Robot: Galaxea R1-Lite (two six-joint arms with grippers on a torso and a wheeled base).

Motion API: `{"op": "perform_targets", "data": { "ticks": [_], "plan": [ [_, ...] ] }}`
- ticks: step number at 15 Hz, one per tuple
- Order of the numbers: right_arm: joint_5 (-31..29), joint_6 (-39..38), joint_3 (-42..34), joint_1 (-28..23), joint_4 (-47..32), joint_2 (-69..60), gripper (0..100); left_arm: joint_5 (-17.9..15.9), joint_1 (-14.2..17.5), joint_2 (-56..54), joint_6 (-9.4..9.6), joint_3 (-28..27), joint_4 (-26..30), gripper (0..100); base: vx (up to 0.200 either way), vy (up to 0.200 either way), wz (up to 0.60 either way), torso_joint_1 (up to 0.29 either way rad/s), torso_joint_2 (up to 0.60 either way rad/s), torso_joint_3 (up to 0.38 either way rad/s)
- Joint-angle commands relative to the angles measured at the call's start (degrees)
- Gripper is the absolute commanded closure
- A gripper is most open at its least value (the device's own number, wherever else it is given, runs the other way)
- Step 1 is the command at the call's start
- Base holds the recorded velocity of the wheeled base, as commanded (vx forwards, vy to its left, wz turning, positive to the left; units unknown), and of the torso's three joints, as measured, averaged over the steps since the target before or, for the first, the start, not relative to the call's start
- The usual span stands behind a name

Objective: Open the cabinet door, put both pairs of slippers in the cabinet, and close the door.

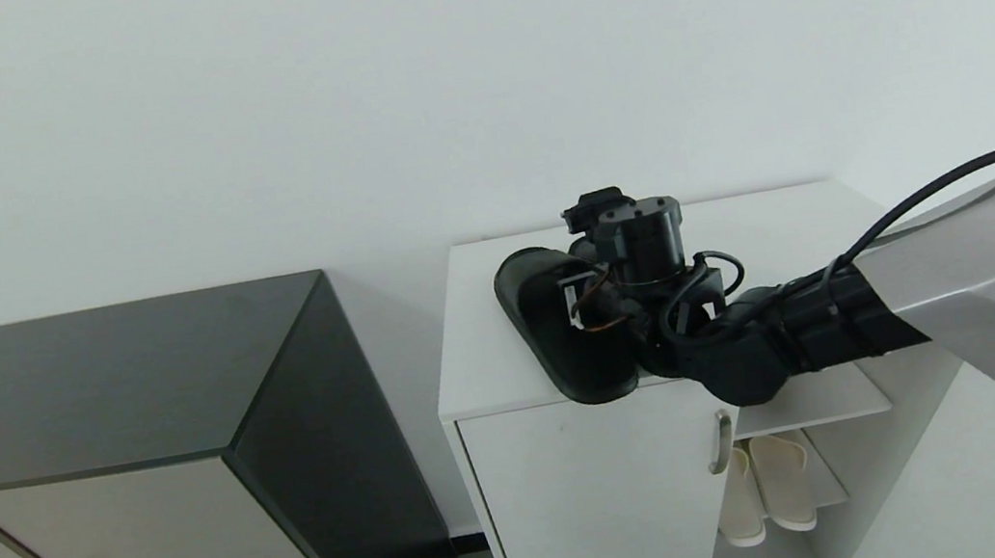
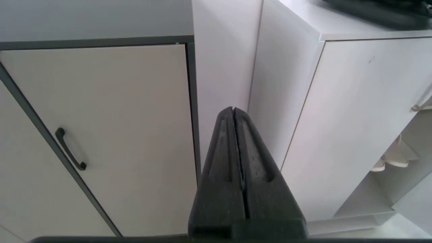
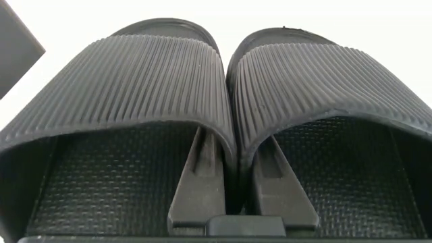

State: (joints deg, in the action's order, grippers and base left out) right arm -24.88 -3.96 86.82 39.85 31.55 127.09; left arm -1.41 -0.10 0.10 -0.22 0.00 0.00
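Right gripper [image 3: 235,143] in the black slippers [image 3: 158,77].
One finger inside each, seemingly pinching the touching sides; left gripper [image 2: 233,115] fingers pressed together.

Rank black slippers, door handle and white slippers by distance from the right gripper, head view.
1. black slippers, held by the right gripper, on top.
2. door handle, below it.
3. white slippers, lowest, inner shelf.

You have nothing to read here: no text, label, brand, number or sign is legible on any surface.
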Motion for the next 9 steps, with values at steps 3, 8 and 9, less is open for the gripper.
{"op": "perform_targets", "data": {
  "ticks": [3, 8, 9],
  "plan": [
    [0.54, 1.06, -12.73, 2.95, 1.41, -14.67, 100, 0.01, 0.01, 0.08, -0.04, 0.00, 0.00, 100, 0.000, 0.000, 0.00, 0.000, 0.00, 0.000],
    [4.84, 0.89, -33.82, 7.17, 2.11, -28.91, 100, 0.01, 0.01, 0.08, -0.04, 0.00, 0.00, 100, 0.000, 0.000, 0.00, 0.000, 0.00, 0.000],
    [4.67, 1.06, -35.05, 7.79, 2.82, -29.53, 100, 0.01, 0.01, 0.08, -0.04, 0.00, 0.00, 100, 0.000, 0.000, 0.00, 0.000, 0.00, 0.000]
  ]
}}
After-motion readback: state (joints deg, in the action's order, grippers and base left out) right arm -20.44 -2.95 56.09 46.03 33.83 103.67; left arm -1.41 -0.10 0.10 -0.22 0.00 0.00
